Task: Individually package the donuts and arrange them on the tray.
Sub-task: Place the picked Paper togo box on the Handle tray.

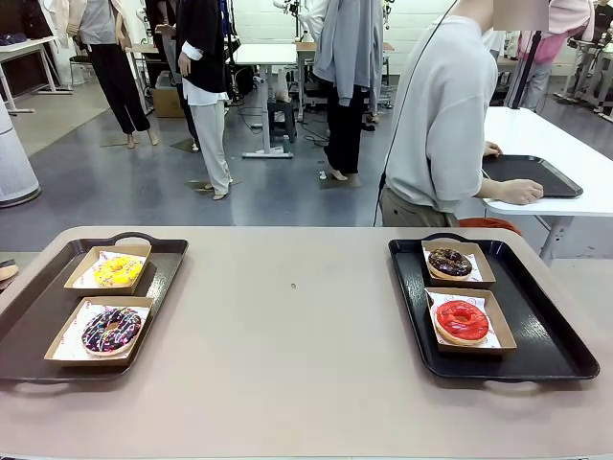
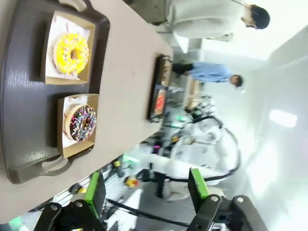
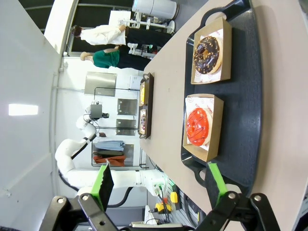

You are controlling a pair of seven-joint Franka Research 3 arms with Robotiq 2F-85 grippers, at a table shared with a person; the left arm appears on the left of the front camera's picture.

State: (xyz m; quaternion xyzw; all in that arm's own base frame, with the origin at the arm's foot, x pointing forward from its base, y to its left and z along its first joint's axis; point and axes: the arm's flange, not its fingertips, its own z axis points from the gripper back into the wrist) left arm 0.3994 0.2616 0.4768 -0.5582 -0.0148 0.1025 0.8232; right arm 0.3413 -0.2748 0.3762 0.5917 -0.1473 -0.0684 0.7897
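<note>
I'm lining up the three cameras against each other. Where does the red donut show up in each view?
Front view: red donut lies in the nearer cardboard box on the black tray, right side.
Left wrist view: a small red patch on the far tray, mid-picture; too small to confirm as the donut.
Right wrist view: centre right, in the lower box.
Shared landmark: the chocolate nut-topped donut in the box next to it.

Beige matte surface (image 1: 287, 355); a small dark speck (image 1: 293, 286) lay near its middle. Person in grey sweatshirt (image 1: 442, 115) stood beyond the far edge, leaning on a white side table (image 1: 575, 163).
</note>
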